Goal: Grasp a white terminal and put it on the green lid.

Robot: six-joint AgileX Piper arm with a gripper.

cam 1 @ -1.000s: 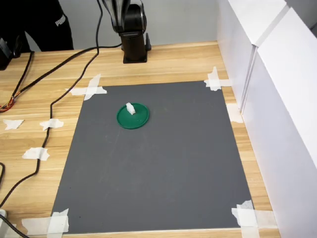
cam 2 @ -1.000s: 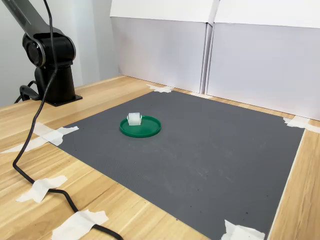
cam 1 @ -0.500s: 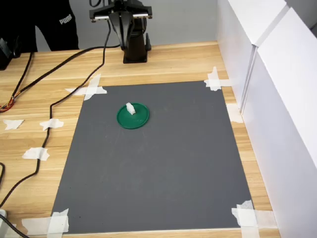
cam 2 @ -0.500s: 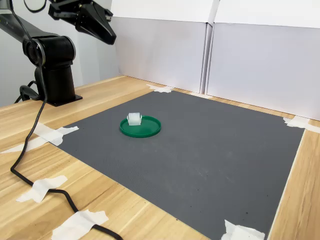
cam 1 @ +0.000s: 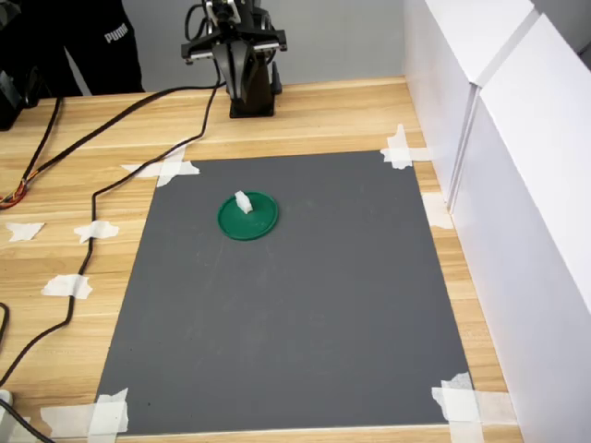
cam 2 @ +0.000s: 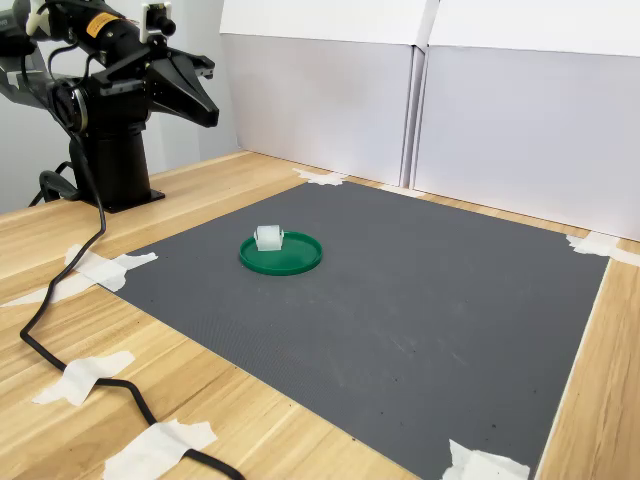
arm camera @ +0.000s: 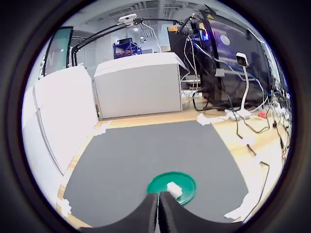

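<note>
Wrist view gives you the gripper (arm camera: 158,213) w/ its two dark fingers pressed together, jaws closed on nothing. Just past the tips sits the green lid (arm camera: 182,181), and the white terminal (arm camera: 174,189) rests on it, near the rim facing the camera.

Both exterior views put the lid (cam 1: 259,221) (cam 2: 295,259) on the gray mat (cam 1: 305,323) (cam 2: 420,330), toward the arm's end. The terminal (cam 1: 243,201) (cam 2: 268,237) is on the lid, off-centre, at the edge nearest the arm base (cam 1: 249,88) (cam 2: 110,165). Your gripper (cam 2: 205,110) hangs low in front of the base, well apart from lid and terminal. White tape (cam 1: 169,166) holds the mat corners to the wood table (cam 1: 83,203). Black cable (cam 1: 102,185) trails along the first exterior view's left.
</note>
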